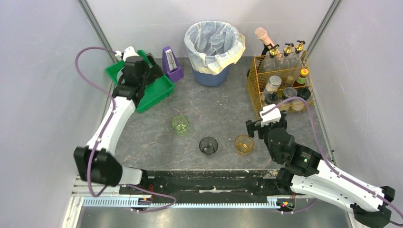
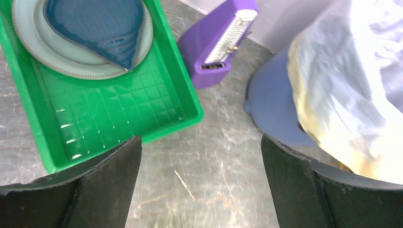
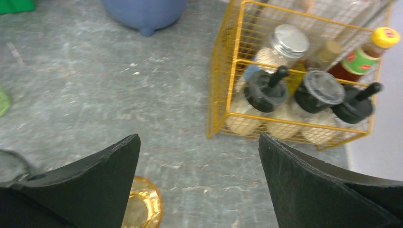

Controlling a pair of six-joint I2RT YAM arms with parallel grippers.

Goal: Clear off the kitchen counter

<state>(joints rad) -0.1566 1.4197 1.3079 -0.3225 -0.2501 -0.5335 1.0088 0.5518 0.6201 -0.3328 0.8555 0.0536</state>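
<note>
Left pincer [image 2: 200, 142] and right pincer [image 3: 198, 140] seen spread, empty; amber cup [image 1: 244, 144] on surface [image 1: 214, 111] judged light, brittle, best taken at rim.

On counter [image 1: 218, 109]: tray [image 1: 159, 91] left, bin [image 1: 209, 76] behind, basket [image 1: 254, 81] right, cups [image 1: 208, 145] in front.

No text, brand or number can be read. A red and green label is seen on the yellow-capped bottle [image 3: 365, 61], upper right of the right wrist view, its lettering blurred; the scale markings on the purple metronome [image 2: 223, 42] are likewise illegible.
</note>
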